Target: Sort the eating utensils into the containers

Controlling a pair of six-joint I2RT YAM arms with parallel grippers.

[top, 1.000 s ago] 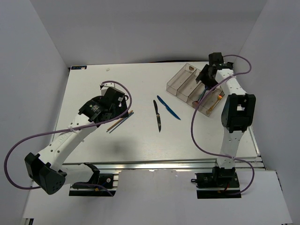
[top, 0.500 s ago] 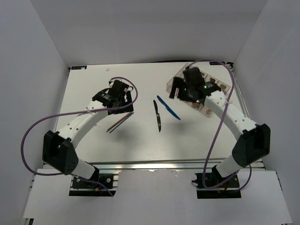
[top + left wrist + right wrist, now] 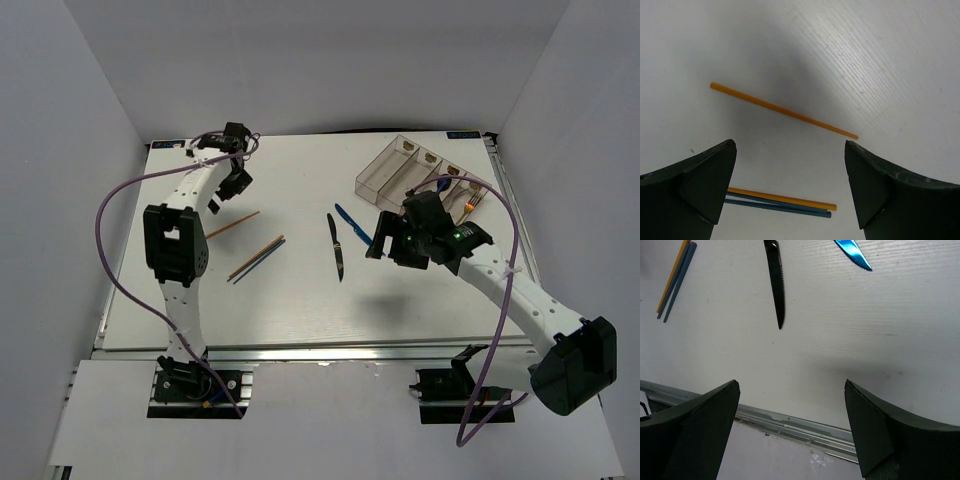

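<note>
Same build on both tbh: the left arm [image 3: 195,187] and right arm [image 3: 525,305] have chunky white links with black joint housings. A loose purple cable [image 3: 101,225] trails off each. The tool fingers [image 3: 695,190] are matte black wedges, and there's a tiny green light [image 3: 457,236] by the right wrist.

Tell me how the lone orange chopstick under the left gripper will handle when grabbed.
The lone orange chopstick looks straight and very slim, so it is probably stiff and light. It lies flat on the table, so the open left gripper may struggle to get under it, and it could skid or roll if nudged.
</note>
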